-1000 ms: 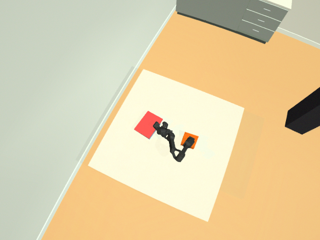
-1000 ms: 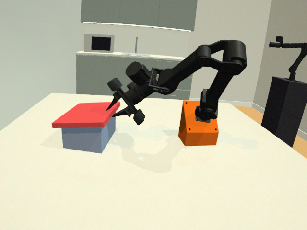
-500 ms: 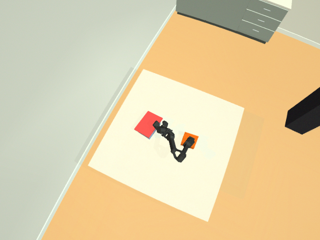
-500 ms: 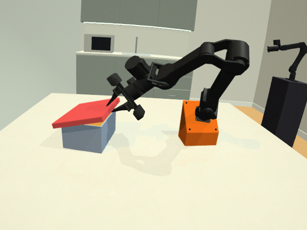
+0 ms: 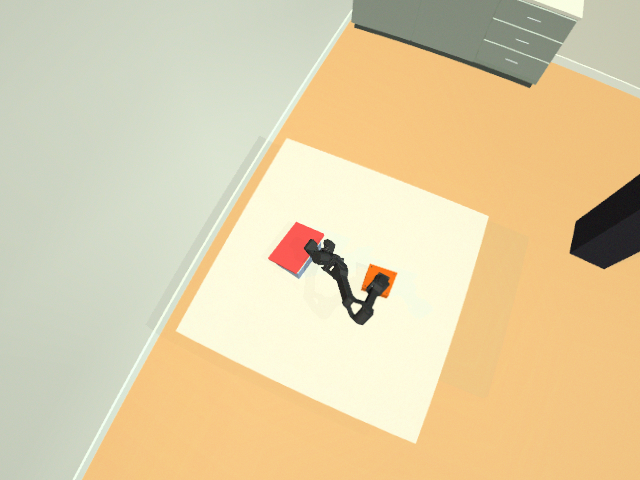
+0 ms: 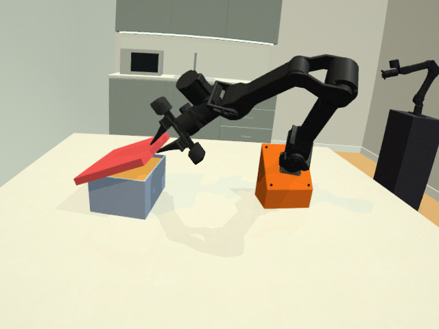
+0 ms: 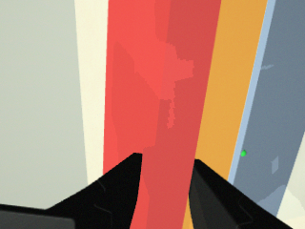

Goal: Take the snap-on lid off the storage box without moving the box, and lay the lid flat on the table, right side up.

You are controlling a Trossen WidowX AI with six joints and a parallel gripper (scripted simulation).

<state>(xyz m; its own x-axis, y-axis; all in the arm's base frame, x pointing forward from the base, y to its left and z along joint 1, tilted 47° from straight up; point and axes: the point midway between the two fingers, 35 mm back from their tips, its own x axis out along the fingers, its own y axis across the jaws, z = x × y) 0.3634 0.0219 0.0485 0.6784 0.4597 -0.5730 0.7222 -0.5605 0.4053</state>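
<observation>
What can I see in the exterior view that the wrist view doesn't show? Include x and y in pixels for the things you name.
Only the exterior view: the microwave (image 6: 141,62), the orange base block (image 6: 287,199) and a second arm (image 6: 426,85) on a dark pedestal (image 6: 396,155).

Only the wrist view: nothing I can name.

Both: the red lid (image 6: 120,153) (image 7: 138,72) tilted up and gripped at its edge by the tool (image 6: 153,148) (image 7: 165,164), and the blue-grey box (image 6: 119,198) (image 7: 281,86) with its orange-yellow inside.

Top view, high — exterior, side-on — wrist, close

Open air between box (image 5: 306,267) (image 6: 118,198) (image 7: 286,72) and orange base (image 5: 367,283) (image 6: 287,199)—tilted red lid (image 5: 295,243) (image 6: 119,155) (image 7: 138,72) roofing the box's far side.
</observation>
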